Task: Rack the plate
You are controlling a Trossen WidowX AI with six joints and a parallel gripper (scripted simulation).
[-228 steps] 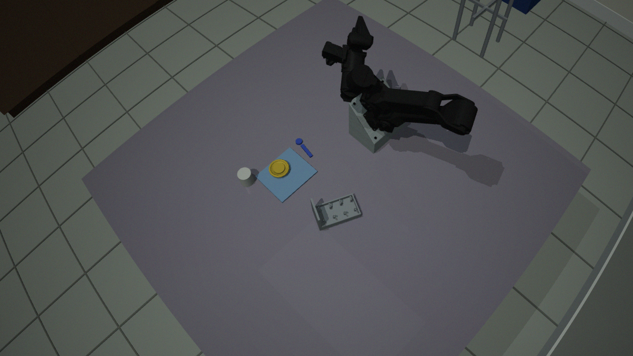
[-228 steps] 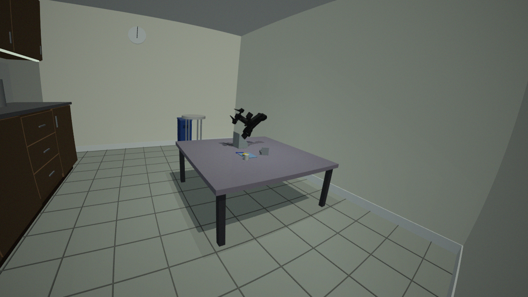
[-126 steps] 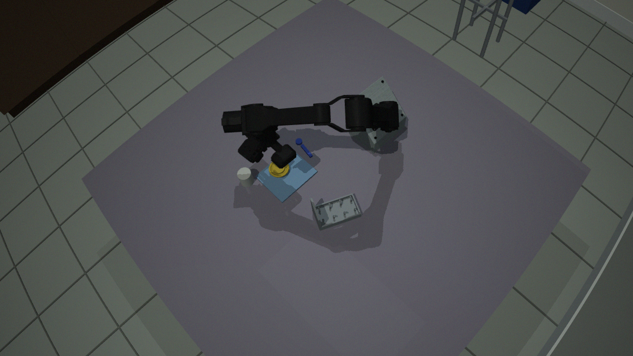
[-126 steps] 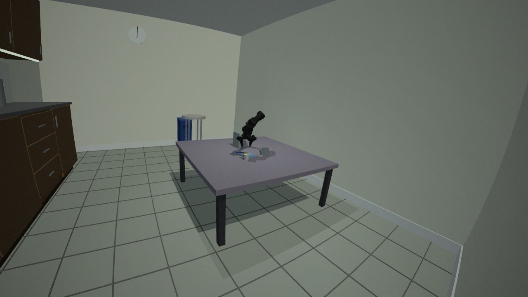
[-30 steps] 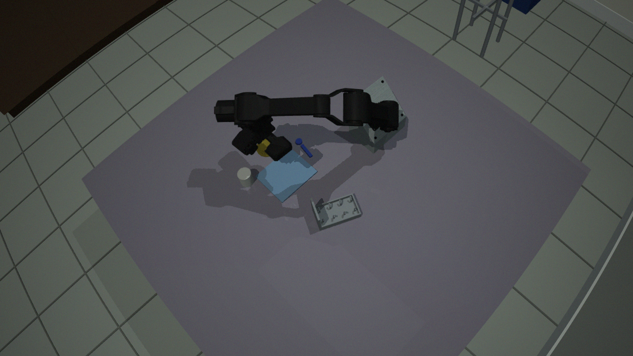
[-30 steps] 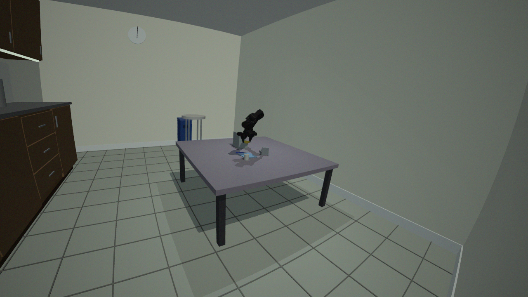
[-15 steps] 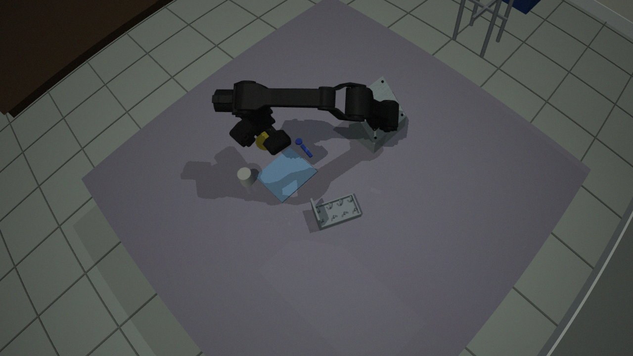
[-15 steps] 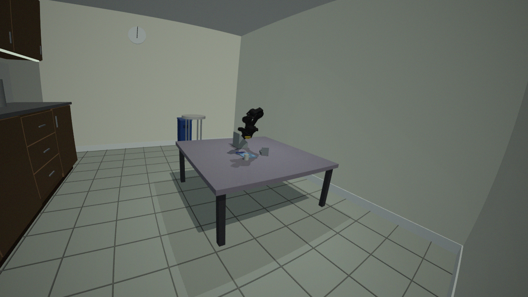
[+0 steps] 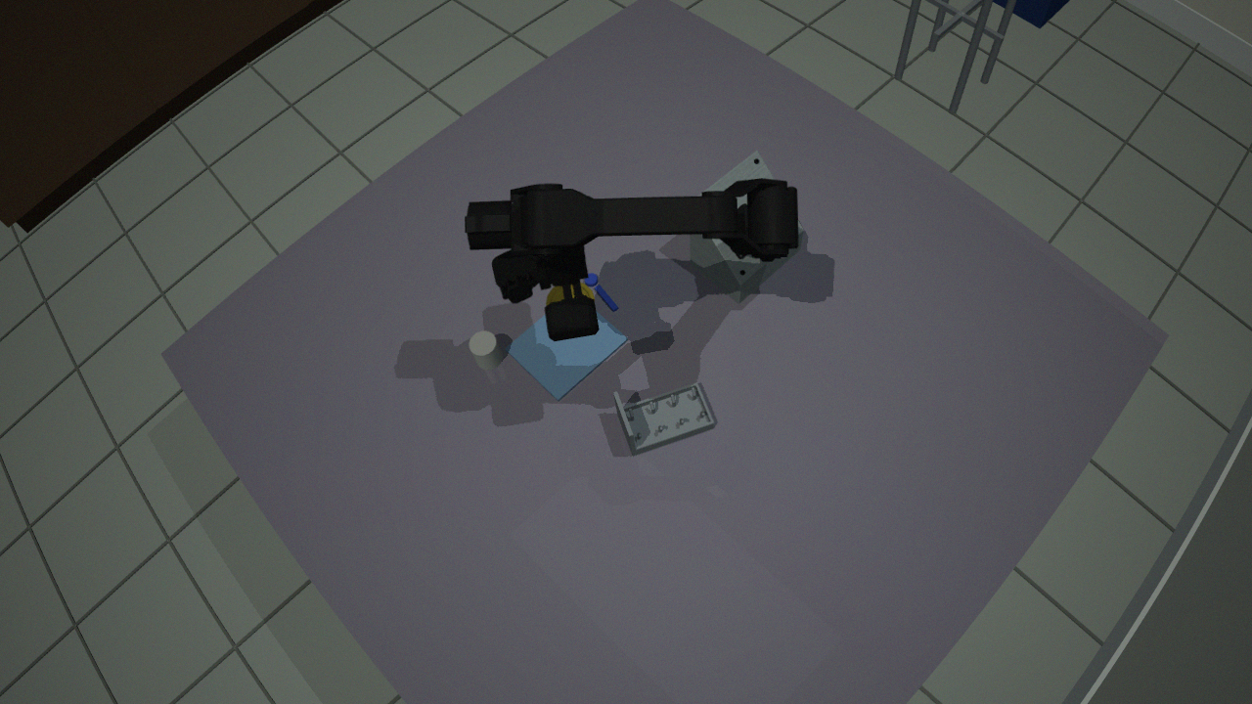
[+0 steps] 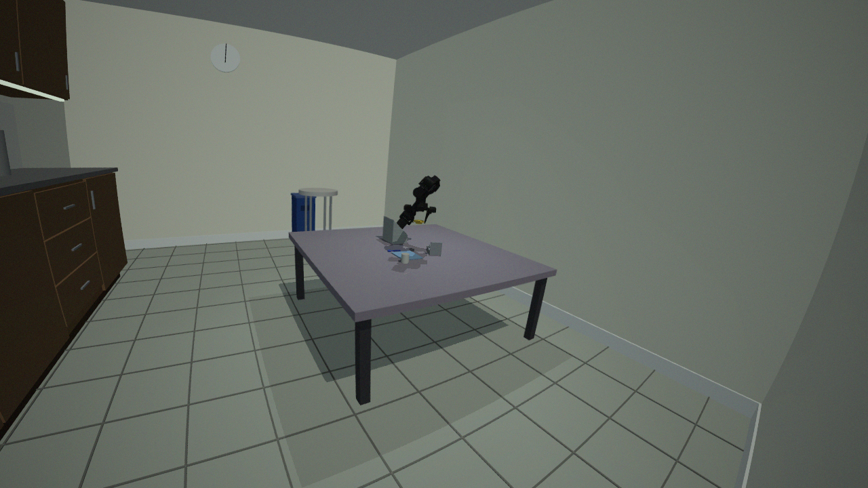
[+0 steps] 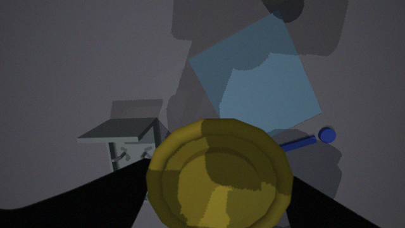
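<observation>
The yellow round plate point(image 9: 555, 297) point(image 10: 418, 221) point(image 11: 196, 202) is held in the air. My gripper point(image 11: 218, 175) is shut on it, with one dark finger at each side of the rim. In the wrist view the plate's face is turned to the camera. The grey dish rack point(image 9: 675, 440) point(image 10: 435, 249) point(image 11: 126, 128) stands on the table, with a tall panel at one end and small pegs in two rows. In the top view it is below and right of the gripper. In the wrist view the plate and a finger hide part of it.
A light blue square mat point(image 9: 558, 377) point(image 11: 259, 92) lies below the plate. A white cup point(image 9: 483, 348) point(image 10: 405, 258) stands at its left corner in the top view. A blue bar point(image 9: 606, 297) point(image 11: 299, 144) with a round knob at one end lies by the mat.
</observation>
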